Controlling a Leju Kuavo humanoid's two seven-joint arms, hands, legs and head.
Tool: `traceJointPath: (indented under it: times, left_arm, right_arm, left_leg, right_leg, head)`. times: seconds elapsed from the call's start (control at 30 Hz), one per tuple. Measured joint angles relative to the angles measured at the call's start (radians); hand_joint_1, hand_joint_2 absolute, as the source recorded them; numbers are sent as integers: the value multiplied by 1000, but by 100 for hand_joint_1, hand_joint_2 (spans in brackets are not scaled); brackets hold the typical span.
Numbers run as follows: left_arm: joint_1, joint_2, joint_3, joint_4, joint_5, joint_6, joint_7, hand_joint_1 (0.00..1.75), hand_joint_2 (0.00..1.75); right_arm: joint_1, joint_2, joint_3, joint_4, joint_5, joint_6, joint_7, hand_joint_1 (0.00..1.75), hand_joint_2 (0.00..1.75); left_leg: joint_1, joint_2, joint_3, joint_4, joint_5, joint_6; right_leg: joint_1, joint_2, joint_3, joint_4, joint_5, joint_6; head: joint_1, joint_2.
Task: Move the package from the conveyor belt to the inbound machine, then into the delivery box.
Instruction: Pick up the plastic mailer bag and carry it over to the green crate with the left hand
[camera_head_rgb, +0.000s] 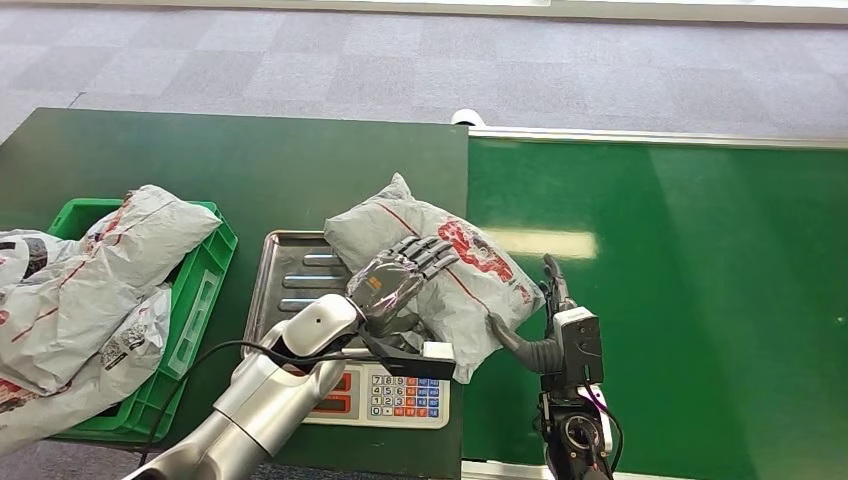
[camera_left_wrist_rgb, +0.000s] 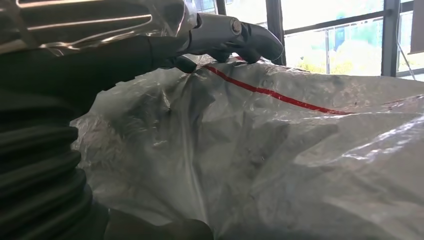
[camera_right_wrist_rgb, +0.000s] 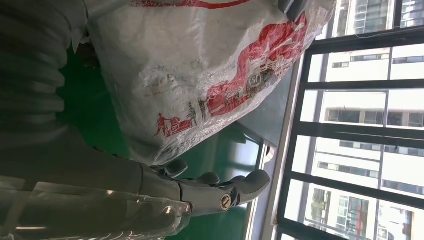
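So the grey courier package (camera_head_rgb: 440, 275) with the red print is sitting half on the inbound machine (camera_head_rgb: 345, 330), which looks like a weighing scale with a steel tray and a keypad, and half hanging over onto the green conveyor belt (camera_head_rgb: 660, 300). It's not squarely on the tray yet.

Left hand (camera_head_rgb: 400, 275) lies on top of the package with its fingers (camera_left_wrist_rgb: 240, 37) stretched flat over the plastic, pressing or steadying it rather than wrapped round it. The right hand (camera_head_rgb: 545, 320) is at the belt-side edge of the bag; in the right wrist view its fingers (camera_right_wrist_rgb: 225, 187) sit spread just beside the package, and I can't tell if they actually touch it. Neither hand really has a hold as far as I can see.

My read: this is the bit where the package gets settled on the scale. To do it well I'd nudge it from the belt side toward the tray centre, keep the top hand light so the soft bag doesn't bunch up, then let go fully so the reading is clean. A floppy poly bag like that will probably sag and slide, so scoop from both sides when lifting.

The green delivery box (camera_head_rgb: 190, 310) sits left of the scale on the dark worktop (camera_head_rgb: 250, 170), already stuffed with several similar grey bags (camera_head_rgb: 90, 290) heaped above its rim. Room's tight.
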Motion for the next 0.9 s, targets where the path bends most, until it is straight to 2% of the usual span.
traceJointPath:
  times: [0.17, 0.2, 0.3, 0.33, 0.9]
  left_arm:
    - [-11, -7, -4, 19, 0, -3, -2, 0, 175]
    - [-14, -8, -4, 23, 0, -4, -2, 16, 175]
    - [-24, -13, -6, 39, 0, -18, -3, 134, 175]
    - [-27, -14, -7, 45, 0, -25, -3, 158, 175]
    - [-56, -29, -12, 94, 3, -39, -3, 161, 175]
  right_arm:
    - [0, 0, -2, 0, 0, 0, 0, 0, 175]
    - [0, 0, -2, 0, 0, 0, 0, 0, 175]
    - [0, 0, -2, 0, 0, 0, 0, 0, 175]
    - [0, 0, -2, 0, 0, 0, 0, 0, 175]
    - [0, 0, -3, 0, 0, 0, 0, 0, 175]
  left_leg:
    - [0, 0, 0, 0, 0, 0]
    - [0, -1, 0, 0, 0, 0]
    - [0, -1, 0, 0, 0, 0]
    - [0, -1, 0, 0, 0, 0]
    - [0, -1, 0, 0, 0, 0]
  right_leg:
    - [0, 0, 0, 0, 0, 0]
    - [0, 0, 0, 0, 0, 0]
    - [0, 0, 0, 0, 0, 0]
    - [0, 0, 0, 0, 0, 0]
    - [0, 0, 1, 0, 0, 0]
  head:
    - [0, 0]
    - [0, 0]
    - [0, 0]
    - [0, 0]
    - [0, 0]
